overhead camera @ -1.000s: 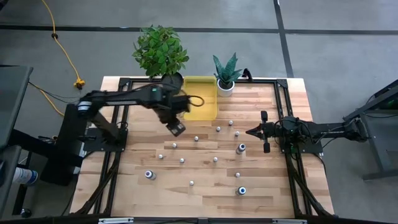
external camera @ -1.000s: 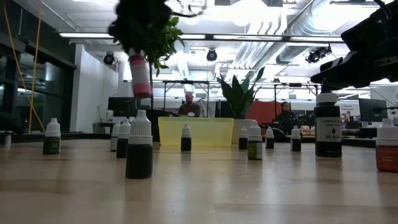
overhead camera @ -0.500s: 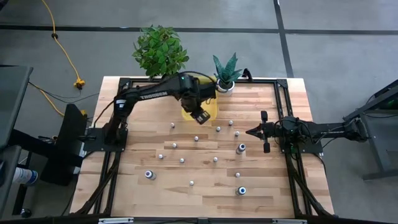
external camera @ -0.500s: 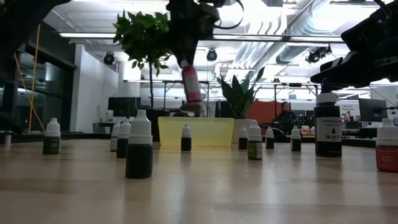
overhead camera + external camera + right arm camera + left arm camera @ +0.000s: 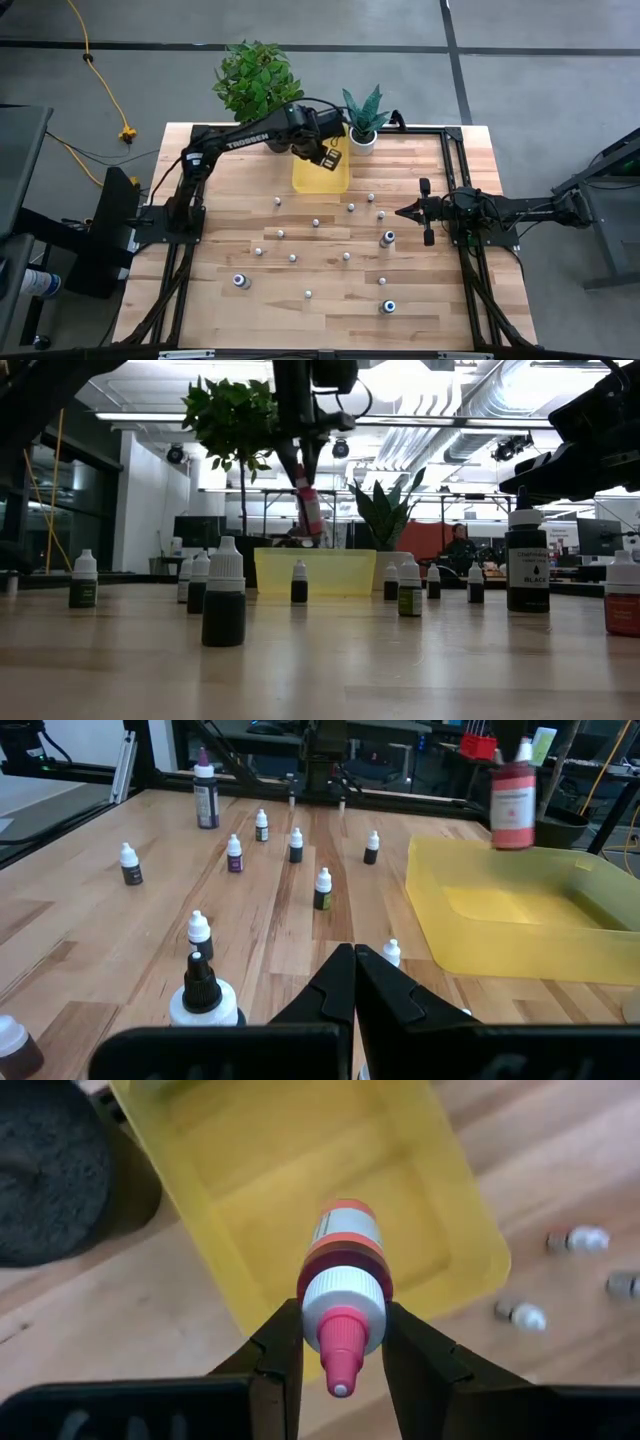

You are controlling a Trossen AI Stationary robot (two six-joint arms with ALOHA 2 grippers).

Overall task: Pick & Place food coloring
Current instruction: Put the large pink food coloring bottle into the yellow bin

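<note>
Left gripper (image 5: 340, 1342): fingers closed on a red bottle (image 5: 343, 1285) of food coloring, clamped at the white collar below the nozzle. Hung above the yellow tray (image 5: 320, 175) at the table's far side, no contact with the tray floor. Long axis of the bottle tipped a little off vertical in the low view, nozzle up between the fingers, base pointing down into the tray. Straight below: bare tray bottom, walls well clear on every side, so plenty of room judged for a drop or a set-down. Plant pot (image 5: 362, 140) just beside the tray's far right corner. Right gripper (image 5: 403, 211) parked at the right side of the table, fingers pressed together, holding nothing. Remaining small bottles (image 5: 315, 222) scattered upright over the middle of the table (image 5: 200, 290), the nearest ones close to the tray.
</note>
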